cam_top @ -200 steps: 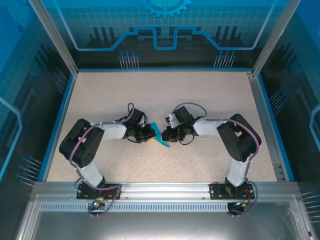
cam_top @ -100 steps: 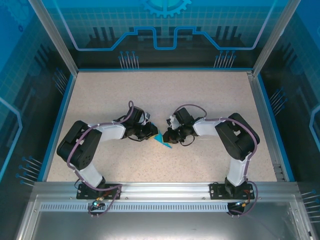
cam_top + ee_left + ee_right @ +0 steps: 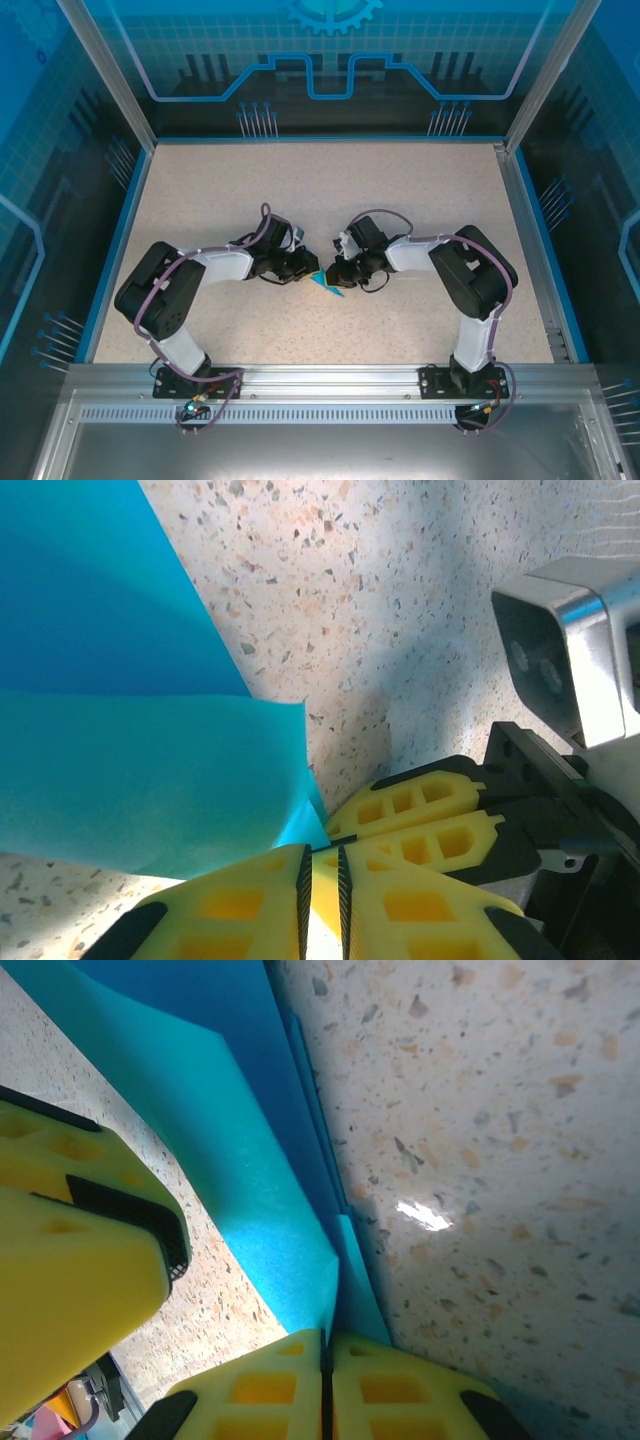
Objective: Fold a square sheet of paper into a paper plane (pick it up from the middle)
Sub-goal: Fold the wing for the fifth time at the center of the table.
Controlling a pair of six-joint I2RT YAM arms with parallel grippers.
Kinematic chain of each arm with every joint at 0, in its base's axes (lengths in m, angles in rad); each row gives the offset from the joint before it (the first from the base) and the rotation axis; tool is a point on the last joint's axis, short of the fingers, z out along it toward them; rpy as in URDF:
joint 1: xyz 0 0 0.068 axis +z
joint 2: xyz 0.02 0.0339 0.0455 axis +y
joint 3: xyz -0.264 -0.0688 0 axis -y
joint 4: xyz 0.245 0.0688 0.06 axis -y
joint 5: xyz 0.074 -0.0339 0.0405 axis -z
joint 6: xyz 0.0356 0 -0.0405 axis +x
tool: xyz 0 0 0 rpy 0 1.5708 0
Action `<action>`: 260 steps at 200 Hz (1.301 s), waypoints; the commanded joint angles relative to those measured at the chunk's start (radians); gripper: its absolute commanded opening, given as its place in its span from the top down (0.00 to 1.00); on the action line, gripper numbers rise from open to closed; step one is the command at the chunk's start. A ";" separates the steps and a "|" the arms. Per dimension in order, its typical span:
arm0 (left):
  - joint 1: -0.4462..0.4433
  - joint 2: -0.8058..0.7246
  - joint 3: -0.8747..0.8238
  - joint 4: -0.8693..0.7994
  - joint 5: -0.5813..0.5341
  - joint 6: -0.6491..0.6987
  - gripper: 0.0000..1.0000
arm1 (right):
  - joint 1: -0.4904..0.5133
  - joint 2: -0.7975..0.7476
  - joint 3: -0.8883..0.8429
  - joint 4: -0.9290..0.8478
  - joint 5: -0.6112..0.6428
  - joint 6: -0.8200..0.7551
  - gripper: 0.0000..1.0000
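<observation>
The square sheet of paper (image 3: 327, 287) is folded into a small teal wedge and sits on the speckled table between my two grippers. My right gripper (image 3: 335, 273) is shut on its lower corner. In the right wrist view the folded layers (image 3: 250, 1180) run into the closed seam of that gripper (image 3: 325, 1345). My left gripper (image 3: 306, 272) faces it tip to tip. In the left wrist view its jaws (image 3: 323, 865) stand a narrow slit apart with nothing between them. There the paper (image 3: 130, 780) lies just past the left fingertip, and the right gripper's fingers (image 3: 420, 810) almost touch.
The right arm's silver wrist camera (image 3: 570, 660) hangs close above the fingers. A blue rim (image 3: 128, 230) and frame posts edge the table (image 3: 330, 190). A metal rail (image 3: 330, 385) runs along the near edge with both arm bases.
The left gripper has moved right, up to the right gripper's tips. The paper stood taller a second ago and now shows smaller and lower between them. The right arm has barely moved.
</observation>
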 commanded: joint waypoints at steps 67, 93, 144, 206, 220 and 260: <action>-0.012 0.059 0.011 -0.070 -0.083 0.005 0.86 | -0.019 0.027 0.001 -0.038 -0.015 -0.004 0.91; -0.011 0.073 0.022 -0.092 -0.100 0.005 0.87 | -0.021 0.021 0.003 -0.032 -0.027 -0.004 0.90; -0.011 0.094 0.043 -0.134 -0.116 -0.008 0.87 | -0.030 -0.039 0.020 -0.038 -0.051 -0.032 0.82; -0.012 0.098 0.059 -0.161 -0.124 -0.004 0.87 | -0.035 -0.063 -0.006 -0.100 -0.058 -0.099 0.79; -0.011 0.097 0.060 -0.166 -0.126 -0.003 0.87 | -0.036 -0.066 -0.017 -0.097 -0.062 -0.101 0.81; -0.011 0.101 0.062 -0.171 -0.130 -0.004 0.87 | -0.040 -0.048 -0.032 -0.104 -0.053 -0.100 0.91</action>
